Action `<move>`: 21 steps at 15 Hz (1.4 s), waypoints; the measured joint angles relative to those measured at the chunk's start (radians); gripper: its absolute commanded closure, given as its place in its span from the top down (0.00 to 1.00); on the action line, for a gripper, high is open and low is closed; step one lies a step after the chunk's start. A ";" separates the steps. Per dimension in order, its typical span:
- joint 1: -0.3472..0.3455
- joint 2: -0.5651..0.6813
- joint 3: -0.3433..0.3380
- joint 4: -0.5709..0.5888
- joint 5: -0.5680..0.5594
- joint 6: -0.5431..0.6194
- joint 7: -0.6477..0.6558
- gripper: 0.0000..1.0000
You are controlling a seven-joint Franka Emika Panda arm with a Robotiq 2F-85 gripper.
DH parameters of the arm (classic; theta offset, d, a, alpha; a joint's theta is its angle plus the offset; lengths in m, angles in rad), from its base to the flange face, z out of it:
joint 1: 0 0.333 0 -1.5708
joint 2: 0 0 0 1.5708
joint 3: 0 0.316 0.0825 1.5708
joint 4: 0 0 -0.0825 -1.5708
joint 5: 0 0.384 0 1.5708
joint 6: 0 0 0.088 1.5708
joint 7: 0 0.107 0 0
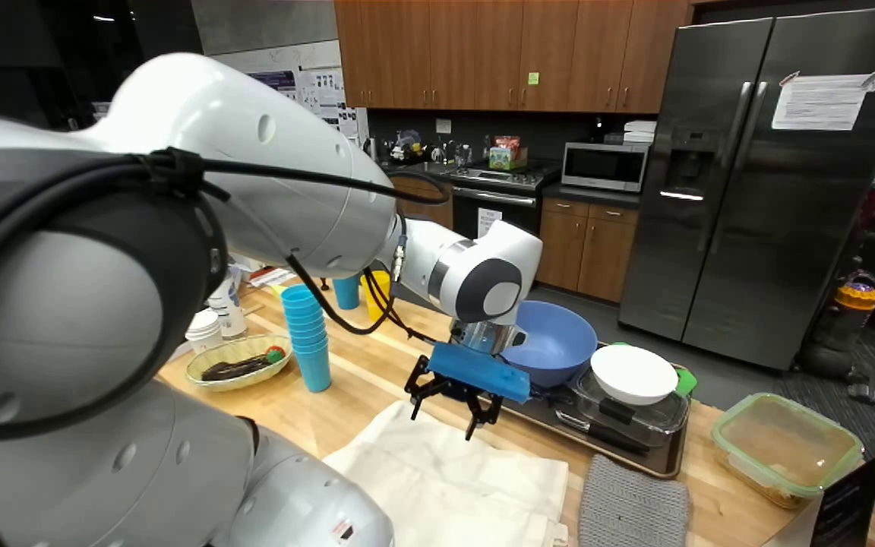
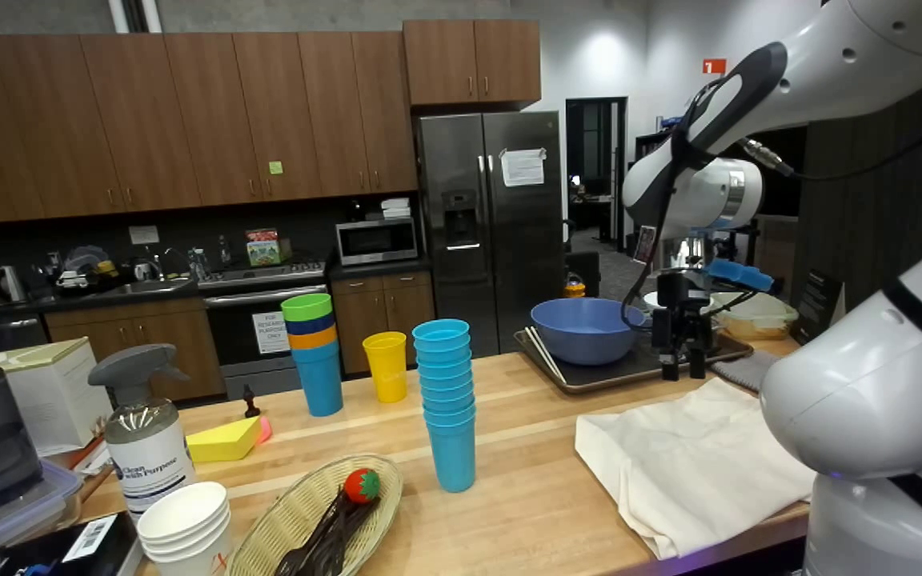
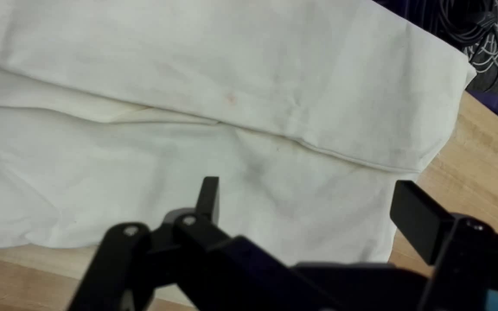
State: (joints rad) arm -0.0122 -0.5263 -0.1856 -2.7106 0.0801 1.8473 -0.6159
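Gripper point(image 1: 443, 422): I hang over a wooden table point(image 2: 525, 448) in a kitchen, my fingers point(image 3: 422, 220) spread wide apart, nothing held between them, the tips clear of the white cloth point(image 3: 275, 60) beneath.

White cloth: Spread on the table under me, wrinkled, it shows a folded-over layer crossing the wrist view at a slant, with a small faint pinkish spot point(image 3: 231, 98) near the fold. One side reaches the table's edge, where coiled cables point(image 3: 482, 39) show beyond.

Dark tray point(image 2: 597, 378): Beside the cloth and near my fingers in both exterior views, it carries a blue bowl point(image 2: 589, 330), a pair of pale sticks point(image 2: 546, 356) and a clear container point(image 1: 658, 427) with a white bowl point(image 1: 635, 372) on top.

Gray knitted pot holder point(image 1: 631, 505): Flat on the table, just beside the tray; a food box with a green-rimmed lid point(image 1: 787, 437) sits farther toward the corner in an exterior view.

Stacked blue cups point(image 2: 451, 436): Upright between the cloth and a woven basket point(image 2: 283, 516) of dark brown utensils point(image 2: 329, 540) topped by a red, strawberry-like piece point(image 2: 362, 486). Behind them in an exterior view stand a yellow cup point(image 2: 386, 368) and a multicolored cup stack point(image 2: 315, 360).

Spray bottle point(image 2: 147, 452): At the table's far end from me, next to nested paper cups point(image 2: 187, 532).

Kitchen wall: Brown cabinets point(image 2: 149, 120), a microwave point(image 2: 377, 240) and a dark steel refrigerator point(image 1: 703, 228) line the background.
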 measured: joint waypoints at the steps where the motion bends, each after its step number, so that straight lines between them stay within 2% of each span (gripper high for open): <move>1: 0.002 0.000 0.000 0.000 0.000 -0.001 0.000 1.00; 8: 0.002 0.000 0.019 -0.004 -0.003 0.073 0.064 1.00; 12: 0.002 0.000 0.040 -0.005 -0.008 0.076 0.114 1.00; 21: 0.002 0.000 0.042 -0.005 -0.009 0.076 0.118 1.00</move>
State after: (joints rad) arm -0.0105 -0.5262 -0.1440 -2.7153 0.0712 1.9237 -0.4975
